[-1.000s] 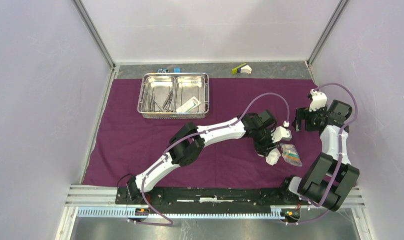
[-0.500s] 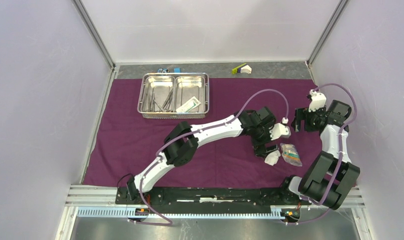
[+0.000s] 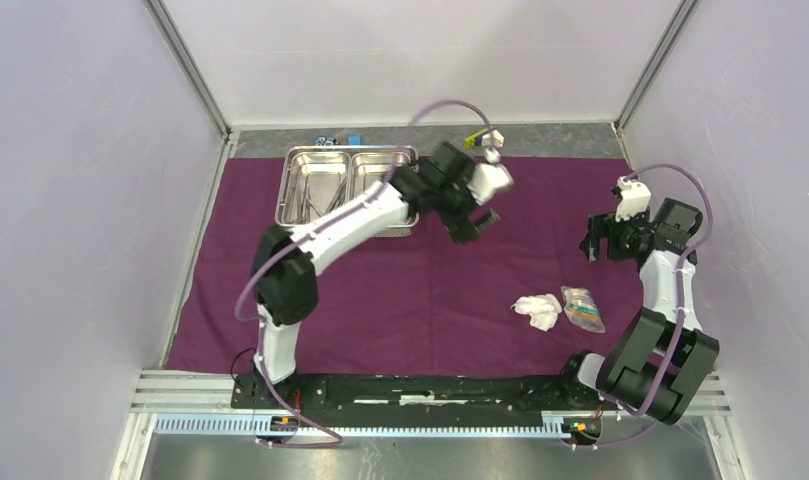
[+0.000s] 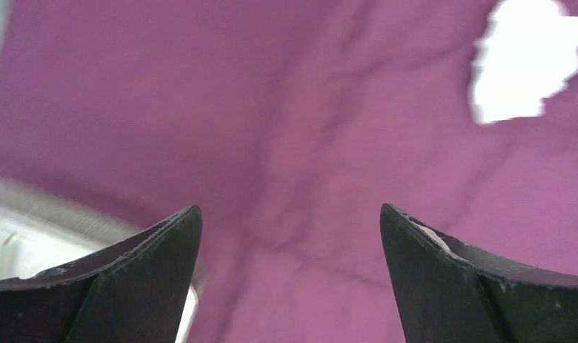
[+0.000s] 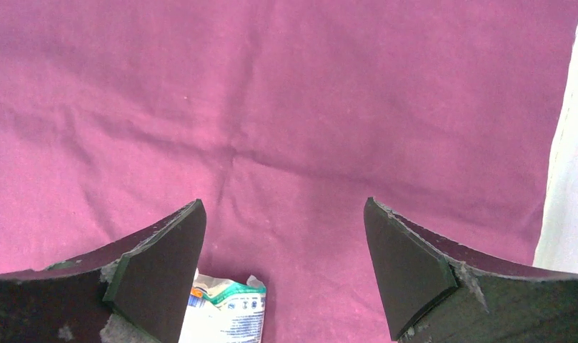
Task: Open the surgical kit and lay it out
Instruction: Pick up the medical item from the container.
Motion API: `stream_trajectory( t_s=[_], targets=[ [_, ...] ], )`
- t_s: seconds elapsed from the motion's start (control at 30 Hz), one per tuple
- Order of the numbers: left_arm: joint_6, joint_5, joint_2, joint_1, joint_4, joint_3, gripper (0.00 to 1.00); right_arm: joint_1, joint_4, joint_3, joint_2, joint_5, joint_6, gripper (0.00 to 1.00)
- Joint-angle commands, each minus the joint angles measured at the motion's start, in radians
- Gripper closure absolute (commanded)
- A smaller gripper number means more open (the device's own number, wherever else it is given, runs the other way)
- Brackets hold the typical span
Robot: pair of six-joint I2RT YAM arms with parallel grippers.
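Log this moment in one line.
left claw open, empty, near tray | right claw open, empty | gauze on cloth beside clear packet | instruments in tray

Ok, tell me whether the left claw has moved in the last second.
Yes. The left claw has swung away from the white gauze, toward the far edge of the cloth, and now hangs just right of the steel tray.

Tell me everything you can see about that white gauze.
The gauze is a small crumpled white wad of soft-looking fabric, irregular in shape. It lies loose on the purple cloth, toward its near right corner, just left of the clear packet, apart from it or barely touching; I cannot tell. Nothing holds it.
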Motion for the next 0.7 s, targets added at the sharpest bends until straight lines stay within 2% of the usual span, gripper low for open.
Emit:
stream_trajectory(
  t_s=[0.0, 0.13, 0.3, 0.5, 0.67],
  targets=[
    [-0.023, -0.028, -0.08, 0.199, -0.064, -0.02, 0.0, 0.033, 0.044, -0.004, -0.024, -0.018, 0.001, 0.12],
    [-0.035, -0.049, -0.05, 0.348, -0.106, 0.001, 0.01, 0.04, 0.068, -0.01, -0.022, -0.008, -0.002, 0.12],
    [-0.086, -0.044, 0.07, 0.471, -0.145, 0.097, 0.02, 0.041, 0.092, -0.024, -0.019, -0.001, -0.006, 0.12],
    [-0.079, -0.056, 0.211, 0.506, -0.168, 0.175, 0.01, 0.041, 0.092, -0.022, 0.006, 0.012, -0.015, 0.12],
    [-0.072, -0.09, 0.291, 0.513, -0.164, 0.182, 0.0, 0.041, 0.089, -0.023, 0.016, 0.028, -0.021, 0.12]
  ],
)
